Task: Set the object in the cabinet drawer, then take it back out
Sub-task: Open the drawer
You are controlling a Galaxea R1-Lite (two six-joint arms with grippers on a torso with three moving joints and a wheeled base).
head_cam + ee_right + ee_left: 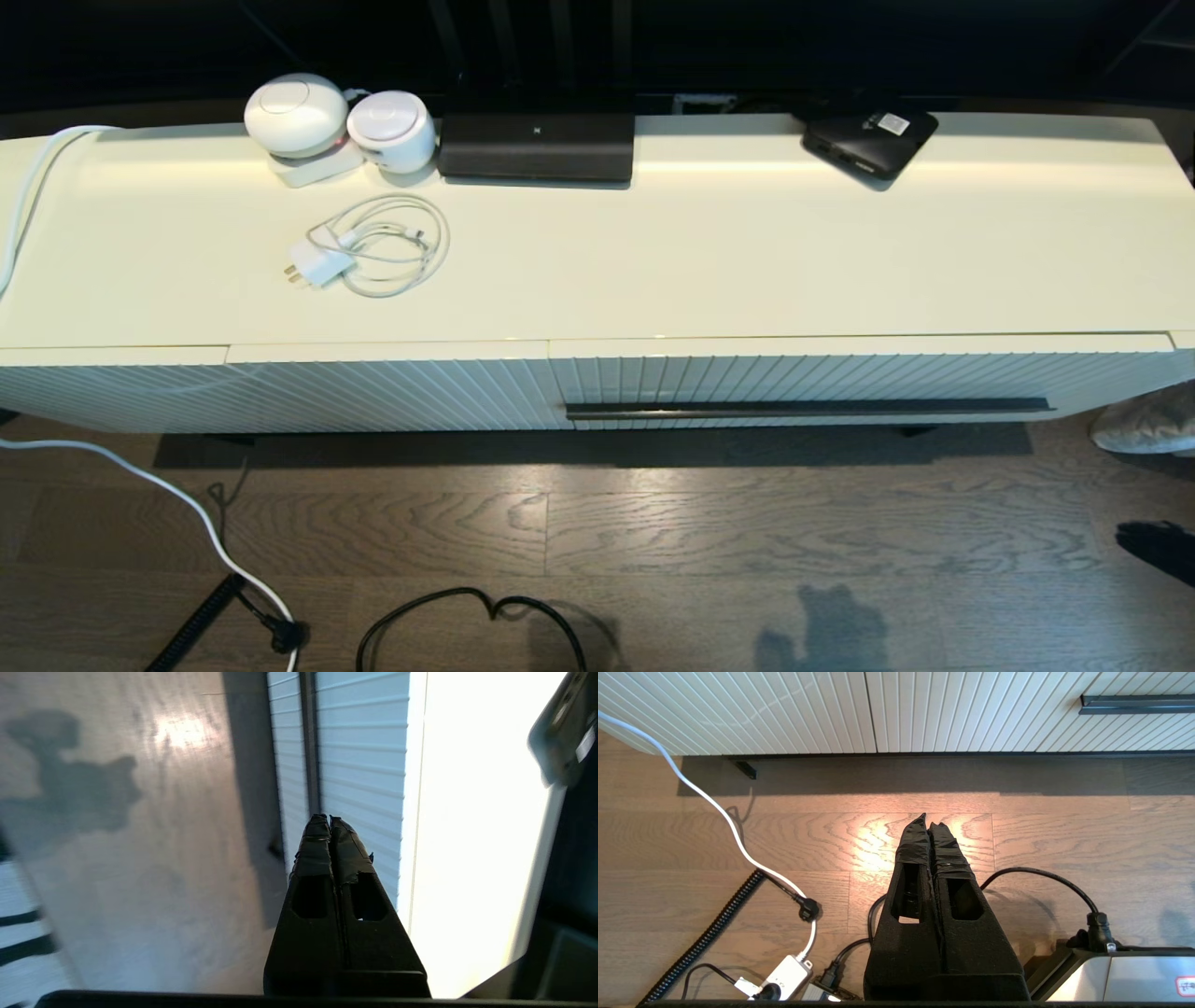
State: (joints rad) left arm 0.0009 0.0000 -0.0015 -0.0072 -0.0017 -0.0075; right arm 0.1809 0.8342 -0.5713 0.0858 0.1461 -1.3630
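The black folding umbrella is out of view in all three views. The cabinet drawer (840, 378) is closed, its ribbed cream front flush with the cabinet and its dark handle bar (808, 408) running along the lower edge. The handle bar (1134, 703) also shows in the left wrist view. My left gripper (928, 821) hangs low over the wood floor in front of the cabinet, shut on nothing. Beside the drawer front (359, 765), my right gripper (328, 817) is held sideways near the handle bar (308, 742), shut and empty. Only the tip of my right gripper shows in the head view.
On the cabinet top (709, 252) lie a coiled white charger cable (373, 245), two round white devices (336, 117), a black stand (537, 140) and a flat black box with a white label (868, 140). Cables (738, 835) and a power adapter (784, 977) lie on the floor.
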